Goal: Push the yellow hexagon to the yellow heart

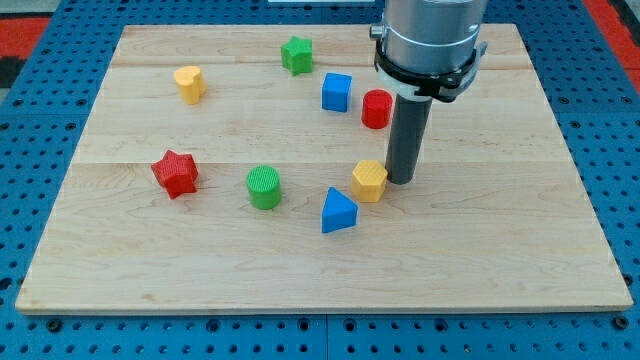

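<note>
The yellow hexagon (369, 180) lies right of the board's middle. The yellow heart (189, 83) lies near the view's top left, far from it. My tip (401, 180) rests on the board just right of the yellow hexagon, touching or almost touching its right side. The rod rises from there to the arm's grey body at the view's top.
A blue triangle (338, 211) lies just below-left of the hexagon. A green cylinder (265, 187) and a red star (176, 173) lie to the left. A blue cube (337, 92), a red cylinder (377, 108) and a green star (296, 54) lie above.
</note>
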Action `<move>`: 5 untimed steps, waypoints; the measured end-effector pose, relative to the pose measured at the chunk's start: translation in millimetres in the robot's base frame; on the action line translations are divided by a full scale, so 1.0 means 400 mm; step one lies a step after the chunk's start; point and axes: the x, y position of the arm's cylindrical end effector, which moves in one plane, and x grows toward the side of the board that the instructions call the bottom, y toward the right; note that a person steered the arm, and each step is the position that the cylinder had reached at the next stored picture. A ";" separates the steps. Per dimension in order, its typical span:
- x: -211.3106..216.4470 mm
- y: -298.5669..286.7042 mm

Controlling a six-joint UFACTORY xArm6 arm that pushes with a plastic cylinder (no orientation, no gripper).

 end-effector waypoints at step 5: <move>0.095 -0.005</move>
